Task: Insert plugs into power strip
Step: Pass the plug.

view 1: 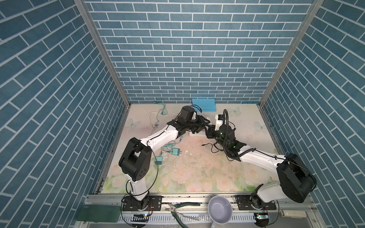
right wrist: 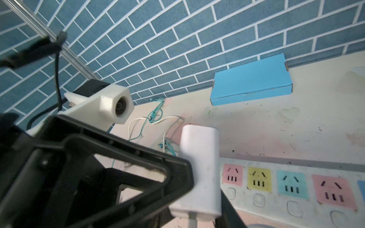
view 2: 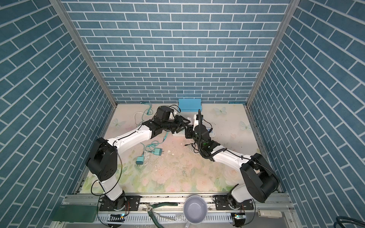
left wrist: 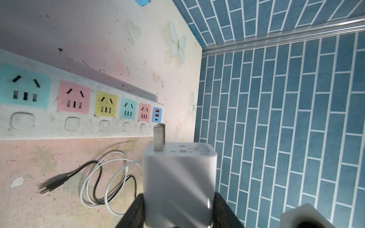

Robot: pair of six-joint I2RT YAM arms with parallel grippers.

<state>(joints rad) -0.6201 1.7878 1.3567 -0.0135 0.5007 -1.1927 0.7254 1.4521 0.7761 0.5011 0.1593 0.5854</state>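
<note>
- Floral-printed desk [view 1: 197, 167]: a long white plastic power strip [left wrist: 53, 122] with pastel socket faces runs left-to-centre in the left wrist view; every visible socket is empty.
- Left fingers [left wrist: 134, 213]: partly closed, clamped on a white cube-shaped charger plug [left wrist: 177, 177], lower centre, off the desk.
- Right fingers [right wrist: 227, 209]: seem closed low on the same plug.
- Risk: two grips pulling apart could twist it loose.
- Two mint-teal plugs [view 1: 174, 152], [view 1: 158, 160]: loose, left of centre in a top view.
- Metal prongs [left wrist: 159, 138]: a tilted entry would shove the unpinned strip.
</note>
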